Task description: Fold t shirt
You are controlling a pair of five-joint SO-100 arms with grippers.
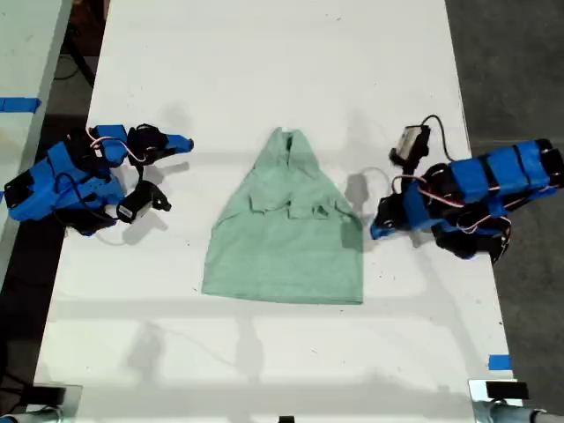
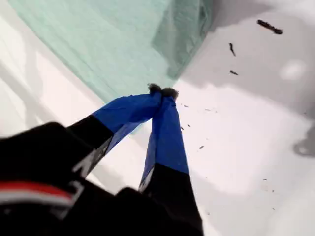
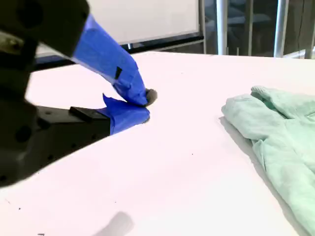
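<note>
T-shirt (image 1: 286, 238): pale mint green, laid flat mid-desk, both sleeves folded inward over the chest, neck toward 12 o'clock in the exterior view, hem toward 6 o'clock.
First hand (image 2: 162, 91): found at 3 o'clock of the shirt in the exterior view (image 1: 381, 227); blue-taped fingertips are pressed together, nothing held, just beside the shirt's edge.
Second hand (image 3: 145, 104): found at 9 o'clock of the shirt in the exterior view (image 1: 182, 143), well apart from the cloth; tips are closed together, empty.
Desk (image 1: 264, 70): white, arm shadows seen around the shirt.
</note>
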